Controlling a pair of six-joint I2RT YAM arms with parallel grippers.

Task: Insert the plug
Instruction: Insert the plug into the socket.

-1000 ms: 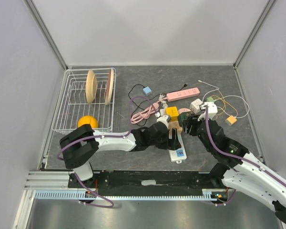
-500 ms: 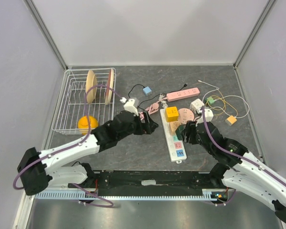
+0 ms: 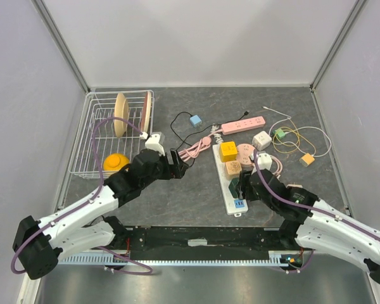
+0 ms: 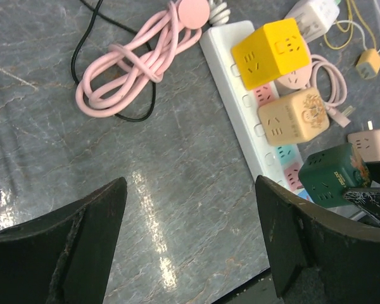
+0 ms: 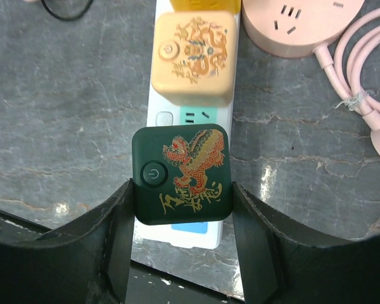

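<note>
- Drew the left gripper (image 3: 180, 160) off the strip (image 4: 235, 85) over the last second and swung it back toward the rack (image 3: 98, 136).
- Hung it over bare tabletop left of the strip, near the pink cable (image 4: 133, 69), jaws wide and nothing between them.
- Slid the right gripper (image 3: 236, 188) over that same second down the strip toward the tabletop's near edge.
- Gripped the plug (image 5: 182, 174) there between the right fingers (image 5: 117, 240), one pressed to each side, dragon face and power button up.
- Set the plug over the strip's near end, just beside the tan cube (image 5: 193, 57) on the near side, with a blue socket and the white end of the strip showing past it.
- Could not tell whether the prongs were fully in.
- Found a yellow cube (image 4: 275, 54) on the strip's far end, beyond the tan one.
- Lay the strip itself mid-tabletop, angled from far to near, a round pink socket (image 5: 297, 25) just to its right.
</note>
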